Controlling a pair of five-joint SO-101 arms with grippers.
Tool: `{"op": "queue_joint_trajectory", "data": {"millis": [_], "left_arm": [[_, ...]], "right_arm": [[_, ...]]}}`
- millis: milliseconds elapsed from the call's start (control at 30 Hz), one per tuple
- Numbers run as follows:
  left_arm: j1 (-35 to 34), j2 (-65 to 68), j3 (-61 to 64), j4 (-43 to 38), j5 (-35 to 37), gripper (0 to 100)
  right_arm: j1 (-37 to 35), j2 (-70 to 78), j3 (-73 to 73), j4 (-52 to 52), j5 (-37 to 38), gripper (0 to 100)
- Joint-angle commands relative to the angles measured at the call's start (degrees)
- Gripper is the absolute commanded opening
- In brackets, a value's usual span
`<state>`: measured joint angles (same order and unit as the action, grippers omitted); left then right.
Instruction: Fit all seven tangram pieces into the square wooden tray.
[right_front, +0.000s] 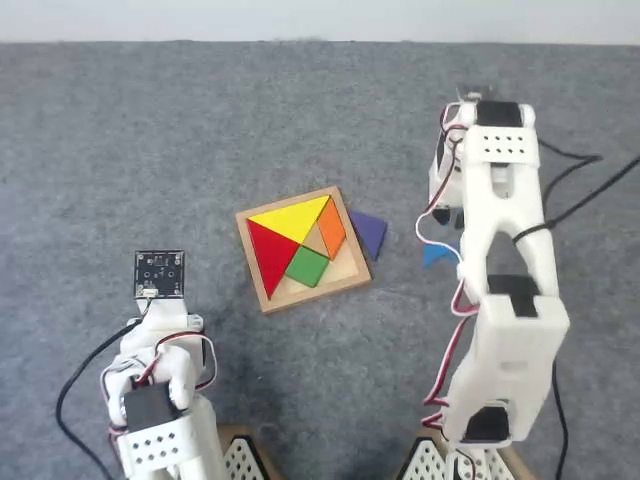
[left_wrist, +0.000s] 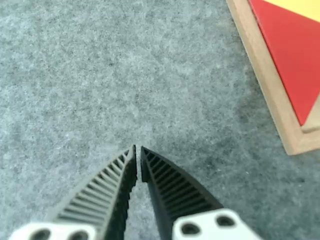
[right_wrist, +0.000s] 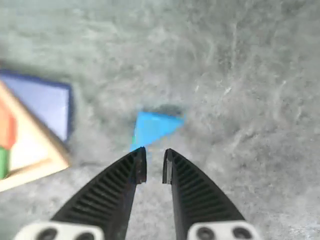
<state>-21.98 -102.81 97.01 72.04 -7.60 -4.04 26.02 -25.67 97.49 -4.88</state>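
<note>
Blue triangle (right_wrist: 156, 128) lies just ahead of right hand (right_wrist: 154, 165), jaws slightly apart, gripping nothing

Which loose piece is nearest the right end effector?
The small blue triangle, just ahead of the right end effector; the purple piece lies farther, beside the tray.

There is 1 square wooden tray (right_front: 345, 268), and 6 coloured tangram pieces can be counted. Of these, 4 lie inside it: 1 yellow triangle (right_front: 290, 220), 1 red triangle (right_front: 268, 255), 1 orange piece (right_front: 332, 228) and 1 green square (right_front: 307, 266). The other 2 lie outside it, 1 purple piece (right_front: 370, 233) and 1 blue triangle (right_front: 436, 256). Whether the 1 tan patch (right_front: 318, 240) among those 4 is a 7th piece cannot be told. There are 2 grippers: 1 left gripper (left_wrist: 138, 150) and 1 right gripper (right_wrist: 154, 162).
</note>
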Motion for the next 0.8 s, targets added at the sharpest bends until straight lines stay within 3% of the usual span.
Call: {"op": "queue_joint_trajectory", "data": {"millis": [0, 267, 400, 500, 667, 767], "left_arm": [[-0.2, -1.1, -0.5, 0.3, -0.5, 2], [-0.2, -1.1, -0.5, 0.3, -0.5, 2], [-0.2, -1.1, -0.5, 0.3, -0.5, 2], [-0.2, -1.1, -0.5, 0.3, -0.5, 2], [-0.2, -1.1, -0.5, 0.3, -0.5, 2], [-0.2, -1.1, -0.5, 0.3, -0.5, 2]], "right_arm": [[-3.9, -10.0, -3.3, 2.6, 0.3, 5.8], [-11.0, -14.0, 4.3, 4.1, 1.8, 8.5], [-7.5, -12.7, 21.0, -8.0, 9.7, 18.9], [-6.2, -10.2, 28.4, -13.8, 14.1, 21.0], [-3.2, -2.0, 30.6, -21.8, 8.4, 21.0], [-2.2, 1.6, 30.0, -23.3, 8.7, 21.0]]}}
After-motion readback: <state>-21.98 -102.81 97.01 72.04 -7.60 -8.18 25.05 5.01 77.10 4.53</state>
